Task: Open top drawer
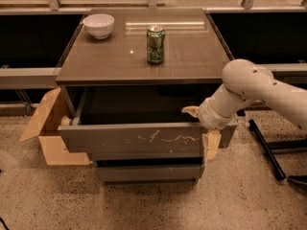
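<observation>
The top drawer point(134, 140) is a wide grey-brown drawer with pale scratch marks across its front. It stands pulled out from the cabinet, and its dark inside shows. My gripper point(201, 128) is at the right end of the drawer front. It is open and straddles the front's top edge: one pale fingertip point(192, 110) is inside the drawer and the other point(211, 145) hangs in front of the panel. My white arm reaches in from the right.
A green can point(156, 44) and a white bowl point(99, 25) stand on the cabinet top point(192, 56). A narrower lower drawer front point(148, 172) sits below. An open cardboard box point(48, 128) lies on the floor at left. Black chair legs point(268, 152) are at right.
</observation>
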Motion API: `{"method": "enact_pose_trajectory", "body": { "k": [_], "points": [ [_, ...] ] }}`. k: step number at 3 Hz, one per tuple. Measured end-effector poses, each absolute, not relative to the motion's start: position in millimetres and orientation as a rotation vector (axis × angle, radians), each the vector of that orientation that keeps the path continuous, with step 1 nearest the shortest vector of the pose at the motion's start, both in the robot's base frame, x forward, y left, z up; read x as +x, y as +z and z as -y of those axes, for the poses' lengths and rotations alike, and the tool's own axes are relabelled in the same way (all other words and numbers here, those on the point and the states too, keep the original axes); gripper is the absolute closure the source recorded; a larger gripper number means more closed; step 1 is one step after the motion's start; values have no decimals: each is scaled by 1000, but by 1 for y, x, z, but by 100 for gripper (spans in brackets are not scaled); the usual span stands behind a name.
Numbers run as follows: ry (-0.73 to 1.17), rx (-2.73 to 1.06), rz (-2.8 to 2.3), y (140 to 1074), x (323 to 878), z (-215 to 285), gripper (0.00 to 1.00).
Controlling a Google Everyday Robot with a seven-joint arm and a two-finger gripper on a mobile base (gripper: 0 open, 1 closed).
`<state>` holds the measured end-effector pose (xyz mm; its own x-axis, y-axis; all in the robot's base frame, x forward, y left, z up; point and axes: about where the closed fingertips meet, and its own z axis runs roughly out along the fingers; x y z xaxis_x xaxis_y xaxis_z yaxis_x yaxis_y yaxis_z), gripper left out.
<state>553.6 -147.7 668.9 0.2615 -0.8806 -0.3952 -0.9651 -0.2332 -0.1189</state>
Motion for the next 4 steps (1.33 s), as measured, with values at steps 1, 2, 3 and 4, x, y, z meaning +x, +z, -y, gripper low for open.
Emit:
{"method": "enact_pose_trajectory", "body": {
  "k": [1, 2, 3, 4],
  "points": [
    [413, -2211, -1719, 663, 534, 143, 0],
    [458, -2208, -1767, 662, 508, 149, 26],
    [434, -2205, -1777, 672, 498, 154, 50],
    [392, -2206, -1770, 687, 492, 158, 81]
  ]
}}
